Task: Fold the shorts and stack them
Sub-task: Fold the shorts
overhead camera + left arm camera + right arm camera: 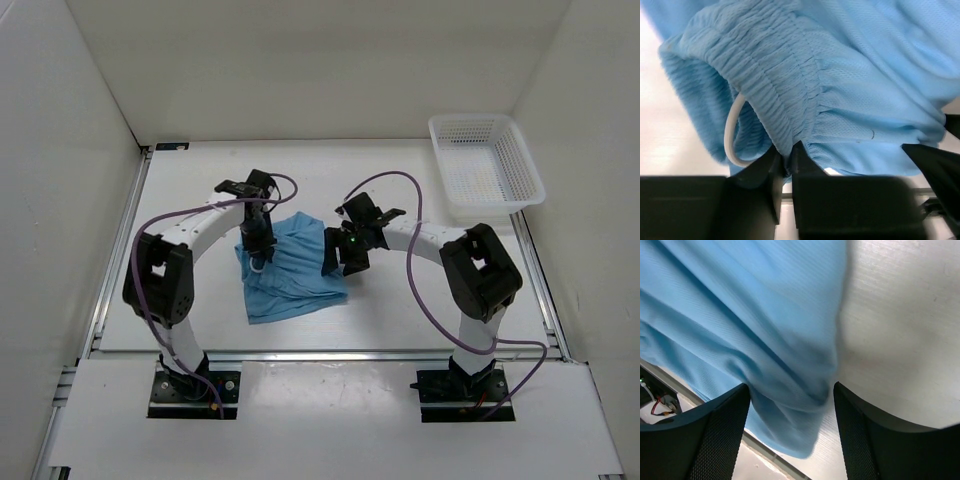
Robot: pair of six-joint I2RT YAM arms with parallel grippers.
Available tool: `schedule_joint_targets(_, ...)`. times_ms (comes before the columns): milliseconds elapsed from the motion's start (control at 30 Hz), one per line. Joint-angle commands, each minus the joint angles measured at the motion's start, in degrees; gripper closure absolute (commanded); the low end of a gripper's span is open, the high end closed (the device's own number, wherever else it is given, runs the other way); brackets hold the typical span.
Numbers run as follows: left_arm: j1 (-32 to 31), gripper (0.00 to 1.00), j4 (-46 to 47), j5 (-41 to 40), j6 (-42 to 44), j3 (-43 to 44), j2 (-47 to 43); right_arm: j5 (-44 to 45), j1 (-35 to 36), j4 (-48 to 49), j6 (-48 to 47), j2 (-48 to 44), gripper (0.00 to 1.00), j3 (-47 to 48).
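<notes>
Top external view: the shorts (290, 270), a light sky-blue pair, lie rumpled and partly folded on the white table (400, 320). They are well to the left of the white mesh basket (520, 165) and nearer the arm bases than it is.
Fabric: thin, soft, finely woven cloth. It looks light and limp, likely to sag, slide and bunch rather than hold a crease.
Where to hold: the gathered elastic waistband (775, 75) looks like the thickest, surest grip. The white drawstring (730, 135) loops out just beside it and could snag.
Left gripper (787, 160): at the side of the shorts farthest from the basket, fingers pressed together, pinching the waistband.
Right gripper (791, 395): at the edge of the shorts nearest the basket, fingers spread wide, with a loose fold of cloth between them, not clamped.
Around: the basket stands at the table's far right corner. Purple cables (420, 290) arc over the table to the basket's left.
In the way: the right arm (430, 240) stretches between the shorts and the basket, and its cable hangs close to that path.
</notes>
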Motion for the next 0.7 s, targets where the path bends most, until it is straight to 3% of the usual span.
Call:
schedule_joint_targets(0,2.4,0.76,-1.06,-2.26,0.19,-3.01,-6.71,-0.33,-0.06,1.24,-0.63,0.44,0.29,-0.44)
schedule_joint_targets(67,2.94,0.74,-0.53,-2.26,0.19,-5.47,-6.72,0.63,0.46,1.24,-0.63,-0.09,0.21,-0.97)
schedule_joint_targets(133,3.55,0.64,-0.53,-1.13,0.71,-6.01,-7.24,3.44,0.47,-0.25,-0.63,-1.93,0.09,-0.97)
schedule_joint_targets(167,4.16,0.45,-0.01,-1.12,0.71,-6.79,-7.24,4.59,0.99,-0.78,-0.63,-2.71,0.06,-0.97)
schedule_joint_targets(233,4.69,0.42,-0.01,-1.12,0.71,-7.41,-9.25,7.92,1.0,-1.92,-0.11,-6.39,0.02,-0.97)
schedule_joint_targets(300,6.8,0.2,-0.62,-0.51,0.71,-7.41,-10.31,14.83,1.0,-2.71,0.42,-12.26,0.0,-2.19)
schedule_joint_targets(367,9.33,0.09,-1.49,0.54,1.24,-7.94,-12.41,22.66,1.0,-6.03,2.88,-16.15,0.0,-2.2)
schedule_joint_targets(433,11.01,0.04,-2.28,1.25,2.38,-6.81,-14.44,34.58,1.0,-9.29,4.11,-21.25,0.0,-1.59)
schedule_joint_targets(667,15.77,0.04,-5.46,1.78,5.02,5.05,-26.48,56.95,-0.15,-21.34,6.48,-34.97,0.0,0.97)
